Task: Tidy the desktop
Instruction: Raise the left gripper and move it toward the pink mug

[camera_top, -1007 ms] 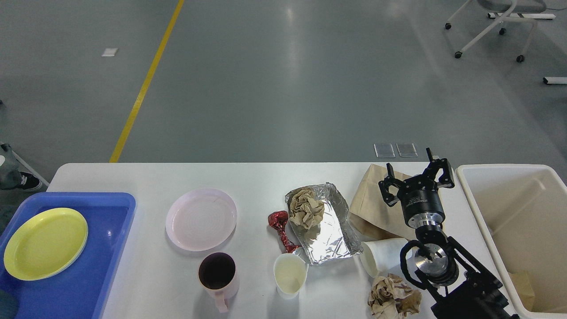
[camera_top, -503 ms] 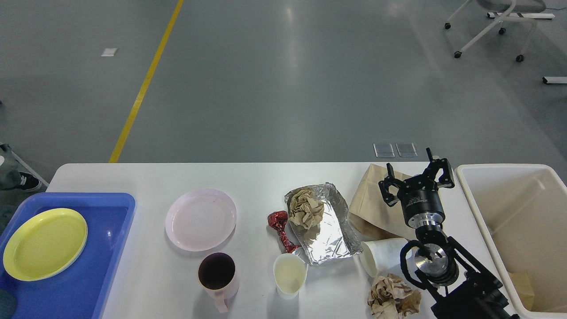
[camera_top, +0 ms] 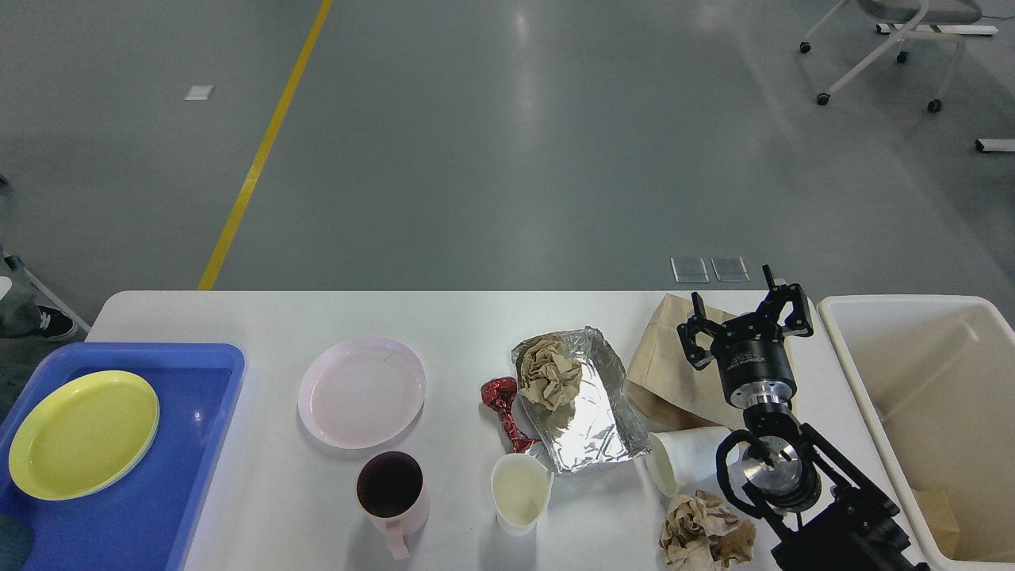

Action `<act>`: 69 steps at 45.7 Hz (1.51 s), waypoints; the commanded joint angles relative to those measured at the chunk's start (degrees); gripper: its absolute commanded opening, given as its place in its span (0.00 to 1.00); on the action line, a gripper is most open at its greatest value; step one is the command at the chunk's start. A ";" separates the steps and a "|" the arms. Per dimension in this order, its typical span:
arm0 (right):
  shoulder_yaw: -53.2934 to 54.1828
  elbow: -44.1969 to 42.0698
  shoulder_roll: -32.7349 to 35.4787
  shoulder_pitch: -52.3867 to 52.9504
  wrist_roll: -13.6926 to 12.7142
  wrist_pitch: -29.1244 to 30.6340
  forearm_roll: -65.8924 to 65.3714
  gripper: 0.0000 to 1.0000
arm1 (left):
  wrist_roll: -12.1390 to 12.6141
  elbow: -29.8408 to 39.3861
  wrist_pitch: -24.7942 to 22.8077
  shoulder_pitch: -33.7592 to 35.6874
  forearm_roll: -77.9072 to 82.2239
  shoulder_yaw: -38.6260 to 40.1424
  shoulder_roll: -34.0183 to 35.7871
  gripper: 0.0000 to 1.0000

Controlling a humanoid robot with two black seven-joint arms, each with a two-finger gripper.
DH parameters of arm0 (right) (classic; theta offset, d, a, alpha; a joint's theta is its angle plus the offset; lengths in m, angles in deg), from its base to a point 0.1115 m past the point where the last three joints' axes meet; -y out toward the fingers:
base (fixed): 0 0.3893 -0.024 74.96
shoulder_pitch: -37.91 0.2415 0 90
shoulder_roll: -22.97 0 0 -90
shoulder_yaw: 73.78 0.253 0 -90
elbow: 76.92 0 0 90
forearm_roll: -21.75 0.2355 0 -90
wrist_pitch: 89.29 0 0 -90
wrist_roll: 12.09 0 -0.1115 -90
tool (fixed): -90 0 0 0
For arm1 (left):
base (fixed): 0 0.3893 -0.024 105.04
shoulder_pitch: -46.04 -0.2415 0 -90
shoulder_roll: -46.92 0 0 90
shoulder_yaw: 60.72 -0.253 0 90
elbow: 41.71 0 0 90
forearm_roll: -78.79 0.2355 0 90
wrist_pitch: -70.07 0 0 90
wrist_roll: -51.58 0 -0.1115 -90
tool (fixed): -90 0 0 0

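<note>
The white desktop (camera_top: pixel 444 321) carries a pink plate (camera_top: pixel 361 391), a pink mug (camera_top: pixel 389 490), a cream cup (camera_top: pixel 519 492), a red foil wrapper (camera_top: pixel 503 403), a foil tray (camera_top: pixel 591 412) holding a crumpled brown paper ball (camera_top: pixel 547 371), a flat brown paper bag (camera_top: pixel 664 361), a tipped white paper cup (camera_top: pixel 688 456) and another crumpled paper ball (camera_top: pixel 706 535). My right gripper (camera_top: pixel 745 316) hovers open over the paper bag's right part, holding nothing. My left gripper is out of view.
A blue tray (camera_top: pixel 198 412) at the left holds a yellow plate (camera_top: pixel 83 434). A cream bin (camera_top: pixel 912 317) stands at the table's right end with a brown scrap (camera_top: pixel 940 511) inside. A wheeled chair base (camera_top: pixel 880 47) stands far off on the grey floor.
</note>
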 commanded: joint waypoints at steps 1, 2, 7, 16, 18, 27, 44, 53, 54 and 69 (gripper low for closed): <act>0.00 -0.05 -0.02 0.05 0.00 0.02 -0.01 1.00 | 0.12 7.30 0.01 11.90 -3.52 -7.22 -10.57 0.96; 0.00 -0.05 0.07 -0.04 0.00 0.02 -0.01 1.00 | 0.21 8.70 0.01 14.01 -4.22 -7.84 -12.07 0.96; 0.00 -0.05 0.07 -0.04 0.00 0.02 -0.01 1.00 | 0.29 13.72 0.01 21.84 -8.61 -9.60 -18.23 0.96; 0.00 -0.05 -0.02 -0.04 0.00 0.02 -0.01 1.00 | 0.47 27.16 0.01 36.42 -17.84 -12.76 -27.28 0.96; 0.00 -0.05 0.07 -0.04 0.00 -0.07 -0.01 1.00 | 0.47 30.59 0.01 40.02 -19.68 -13.46 -28.16 0.96; 0.00 -0.05 0.07 0.05 0.00 0.02 -0.01 1.00 | 0.38 44.21 0.01 55.24 -25.49 -16.98 -33.26 0.96; 0.00 -0.05 0.07 -0.04 0.00 0.02 -0.01 1.00 | 3.71 51.08 0.01 60.00 -38.05 -17.78 -40.91 0.96; 0.00 -0.05 0.07 0.05 0.00 0.02 -0.01 1.00 | 7.32 50.82 0.01 59.29 -39.47 -16.55 -40.56 0.96; 0.00 -0.05 0.07 0.05 0.00 -0.07 -0.01 1.00 | 7.33 50.73 0.01 59.29 -39.38 -16.28 -40.47 0.96; 0.00 -0.05 0.07 0.05 0.00 0.02 -0.01 1.00 | 7.32 49.32 0.01 57.98 -39.12 -14.88 -39.95 0.96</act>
